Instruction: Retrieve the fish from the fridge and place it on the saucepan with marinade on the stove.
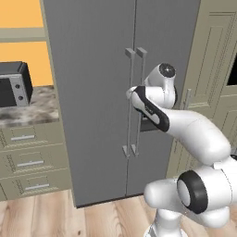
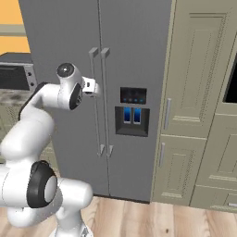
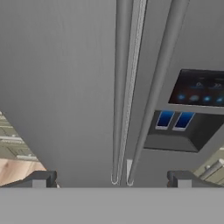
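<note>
Two closed doors front the fridge (image 2: pixel 88 69); the arm bends forward, its hand (image 3: pixel 111 178) level before the left bar handle (image 3: pixel 120 87), fingers spread wide, holding nothing.

glossy white rounded arm (image 1: pixel 194 134), black joint bands, grey caps

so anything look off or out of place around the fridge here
Nothing stands out. The fridge has both doors shut and flush, its two bar handles are straight, and the dispenser panel is lit. The open gripper faces the handles.
</note>
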Available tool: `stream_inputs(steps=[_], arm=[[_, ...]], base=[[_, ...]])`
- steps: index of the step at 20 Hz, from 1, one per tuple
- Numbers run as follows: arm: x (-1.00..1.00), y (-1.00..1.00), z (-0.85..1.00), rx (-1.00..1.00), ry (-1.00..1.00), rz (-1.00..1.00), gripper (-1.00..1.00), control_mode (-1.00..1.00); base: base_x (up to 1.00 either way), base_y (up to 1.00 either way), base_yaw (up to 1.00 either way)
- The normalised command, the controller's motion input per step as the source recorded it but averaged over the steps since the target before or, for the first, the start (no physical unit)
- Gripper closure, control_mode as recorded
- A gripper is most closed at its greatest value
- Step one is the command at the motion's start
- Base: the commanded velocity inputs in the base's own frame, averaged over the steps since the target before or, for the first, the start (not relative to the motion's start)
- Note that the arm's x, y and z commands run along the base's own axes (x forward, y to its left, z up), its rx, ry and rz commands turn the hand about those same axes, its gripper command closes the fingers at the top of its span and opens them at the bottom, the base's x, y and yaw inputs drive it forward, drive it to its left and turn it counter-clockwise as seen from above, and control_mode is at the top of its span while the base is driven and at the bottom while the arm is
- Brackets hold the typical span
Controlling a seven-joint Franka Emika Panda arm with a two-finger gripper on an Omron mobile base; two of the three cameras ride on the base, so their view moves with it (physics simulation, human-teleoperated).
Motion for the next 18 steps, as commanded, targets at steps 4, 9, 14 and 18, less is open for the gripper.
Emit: stream_inputs(steps=[4, 9, 14, 18], arm=[[0.75, 0.00, -0.03, 0.00, 0.00, 0.00, -1.00, -1.00], [0.78, 0.00, -0.10, 0.00, 0.00, 0.00, -1.00, -1.00], [0.79, 0.00, -0.17, 0.00, 0.00, 0.00, -1.00, -1.00], [0.80, 0.00, -0.19, 0.00, 0.00, 0.00, -1.00, -1.00]], base=[[0.00, 0.00, 0.00], [0.00, 0.00, 0.00], [0.00, 0.00, 0.00], [0.00, 0.00, 0.00]])
